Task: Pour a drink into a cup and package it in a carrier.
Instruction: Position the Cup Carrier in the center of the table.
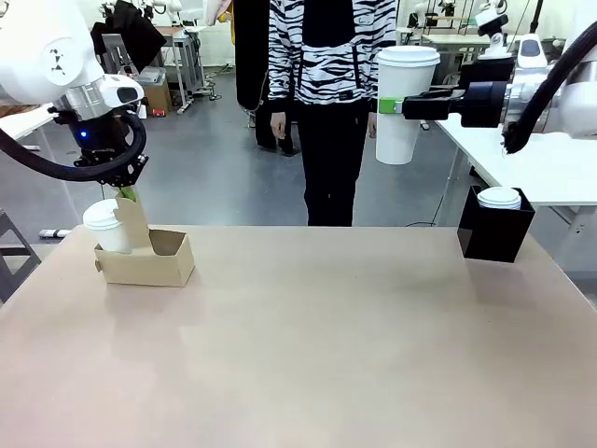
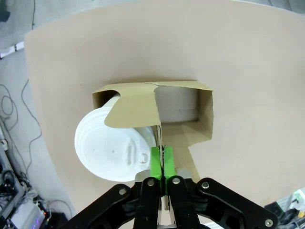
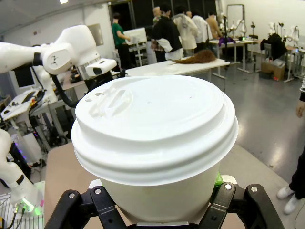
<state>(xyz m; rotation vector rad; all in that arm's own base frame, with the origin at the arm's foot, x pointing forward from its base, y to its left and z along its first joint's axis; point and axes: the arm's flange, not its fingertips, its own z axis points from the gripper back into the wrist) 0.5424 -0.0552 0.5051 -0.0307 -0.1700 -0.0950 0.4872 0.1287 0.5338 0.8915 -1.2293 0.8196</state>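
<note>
Right gripper [image 1: 392, 105] level, aloft, around cup [image 1: 401, 140]

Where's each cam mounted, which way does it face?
Front: fixed between arms, facing across the tan table to a person; both arms show.
Left wrist: looks down the left end effector, shut on the brown cardboard carrier handle.
Right wrist: looks along the right end effector, gripping the tall white paper cup.
Shared: front also shows carrier and cup.

The carrier [image 1: 160, 266], a lidded cup [image 1: 104, 226] inside, sits left; the box [image 1: 492, 239] far right.
</note>
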